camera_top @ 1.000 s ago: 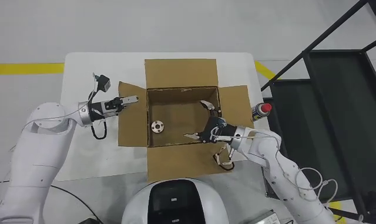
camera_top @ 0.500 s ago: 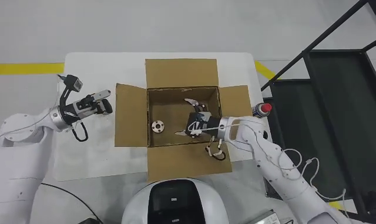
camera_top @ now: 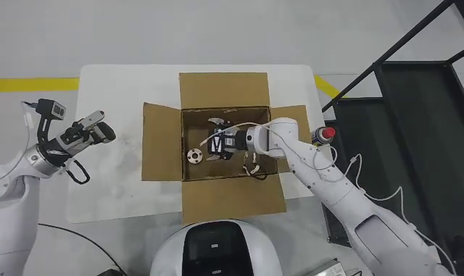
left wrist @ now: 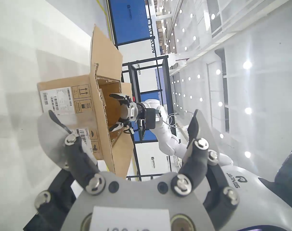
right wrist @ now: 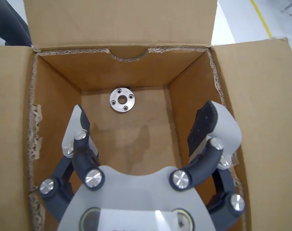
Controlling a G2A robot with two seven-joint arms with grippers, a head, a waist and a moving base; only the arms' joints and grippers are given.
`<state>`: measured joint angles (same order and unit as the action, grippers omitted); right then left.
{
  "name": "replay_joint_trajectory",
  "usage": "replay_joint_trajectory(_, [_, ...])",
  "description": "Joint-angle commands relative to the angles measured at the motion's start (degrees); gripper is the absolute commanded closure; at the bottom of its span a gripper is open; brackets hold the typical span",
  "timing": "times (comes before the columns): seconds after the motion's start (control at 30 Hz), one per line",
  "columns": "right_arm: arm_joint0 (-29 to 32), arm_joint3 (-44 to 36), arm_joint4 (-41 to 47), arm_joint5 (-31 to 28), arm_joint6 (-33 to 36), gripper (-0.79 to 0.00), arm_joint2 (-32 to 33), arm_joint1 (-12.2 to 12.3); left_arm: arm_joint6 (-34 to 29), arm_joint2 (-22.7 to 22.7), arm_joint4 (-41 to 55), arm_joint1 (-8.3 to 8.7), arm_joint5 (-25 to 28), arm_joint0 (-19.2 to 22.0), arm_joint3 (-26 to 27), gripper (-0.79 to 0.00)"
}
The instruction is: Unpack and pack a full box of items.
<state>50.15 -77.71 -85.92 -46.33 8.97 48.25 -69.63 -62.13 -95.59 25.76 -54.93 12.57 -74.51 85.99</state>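
Observation:
An open cardboard box (camera_top: 161, 142) stands mid-table with its flaps spread. On its floor, near the left wall, lies a round metal flange disc (camera_top: 193, 156) with a centre hole and several small holes (right wrist: 122, 99). My right gripper (camera_top: 212, 139) is down inside the box just right of the disc, open and holding nothing (right wrist: 143, 111); the disc lies just beyond its fingertips. My left gripper (camera_top: 98, 125) hovers over the bare table well left of the box, open and holding nothing (left wrist: 123, 118). The left wrist view shows the labelled box side (left wrist: 64, 97) and the right gripper (left wrist: 113, 111) in the box.
A spray can with a red cap (camera_top: 323, 135) stands on the table just right of the box's right flap. A black metal stair frame (camera_top: 406, 95) rises beside the table's right edge. The white tabletop (camera_top: 123, 182) lies bare left of the box.
My right gripper has moved left across the box interior toward the disc. My left arm has drawn back leftward from the box's left flap.

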Motion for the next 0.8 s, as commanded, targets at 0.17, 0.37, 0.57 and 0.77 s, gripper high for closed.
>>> replay_joint_trajectory(0.17, [-3.7, 3.8, -2.1, -0.2, -2.3, -0.785, -2.5, -1.1, 0.0, 0.0, 0.0, 0.00, 0.0, 0.0, 0.0, -0.785])
replay_joint_trajectory(0.37, [-6.1, 13.0, -3.7, 0.7, -7.2, -0.785, -6.8, -2.9, 0.0, 0.0, 0.0, 0.00, 0.0, 0.0, 0.0, -0.785])
replay_joint_trajectory(0.57, [-9.8, 21.3, -4.3, 0.3, -11.3, -0.785, -12.0, -5.8, 0.0, 0.0, 0.0, 0.00, 0.0, 0.0, 0.0, -0.785])
replay_joint_trajectory(0.77, [-11.4, 25.0, -5.5, 0.1, -13.8, -0.785, -14.5, -7.3, 0.0, 0.0, 0.0, 0.00, 0.0, 0.0, 0.0, -0.785])
